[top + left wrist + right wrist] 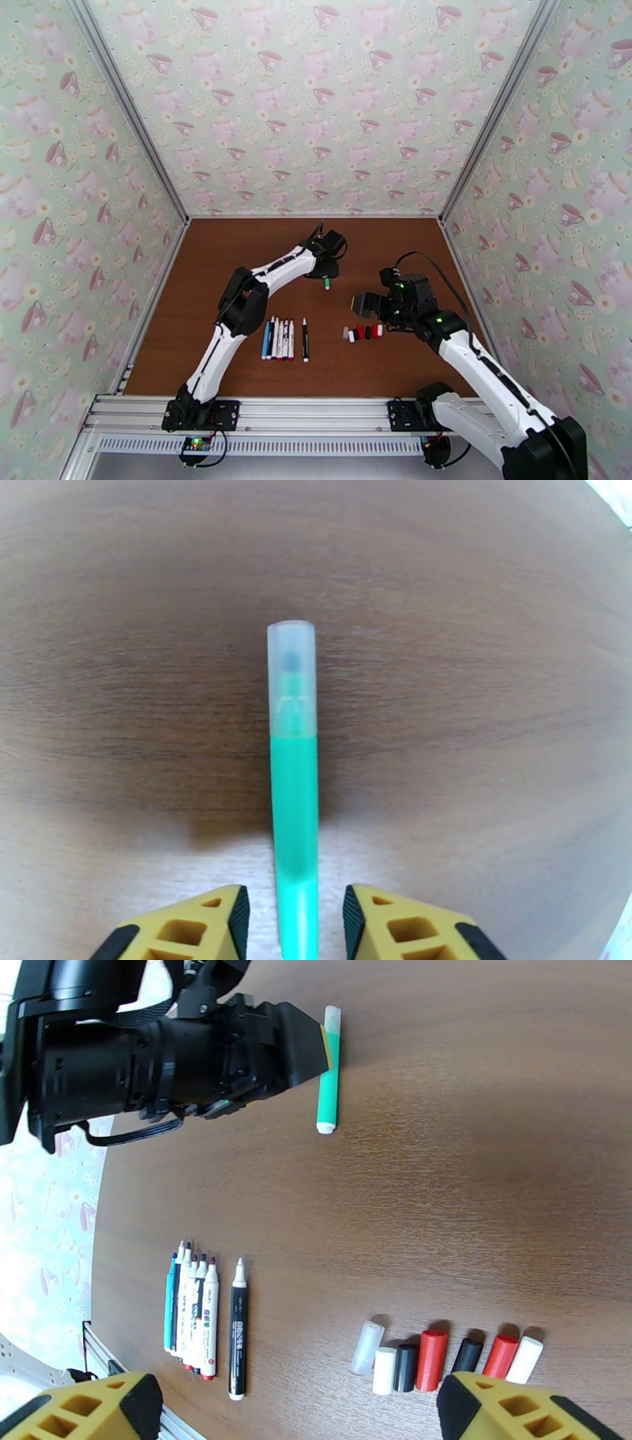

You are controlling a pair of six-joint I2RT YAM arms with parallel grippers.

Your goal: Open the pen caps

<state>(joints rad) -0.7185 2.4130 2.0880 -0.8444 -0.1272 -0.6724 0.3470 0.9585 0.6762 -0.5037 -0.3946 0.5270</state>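
Pens [192, 1319] lie closest to the arm bases, just past the aluminium rail [316, 414]. It's a tight bunch of uncapped ones, a blue barrel on the left and white barrels with blue print beside it, tips pointing away from the bases. One black pen [238, 1331] sits slightly apart to their right, with white lettering down the barrel. None of that print is readable for me, way too small. Right of them, the pen caps [431, 1359] already off are lined up side by side: clear, white, black, red, black, red, white. The right gripper [296, 1402] hangs just beyond the caps, spread wide with nothing in it. Further out is the green pen [294, 796], its frosted cap [291, 677] still on, with a faint mark under the plastic I can't make out. The left gripper [294, 922] straddles the green barrel, one jaw each side. Wide gaps show in the wrist view, so it's not actually clamped. Surface is a brown wood-grain table [237, 260], and the walls [316, 103] around it are teacup-and-teapot wallpaper with metal corner posts
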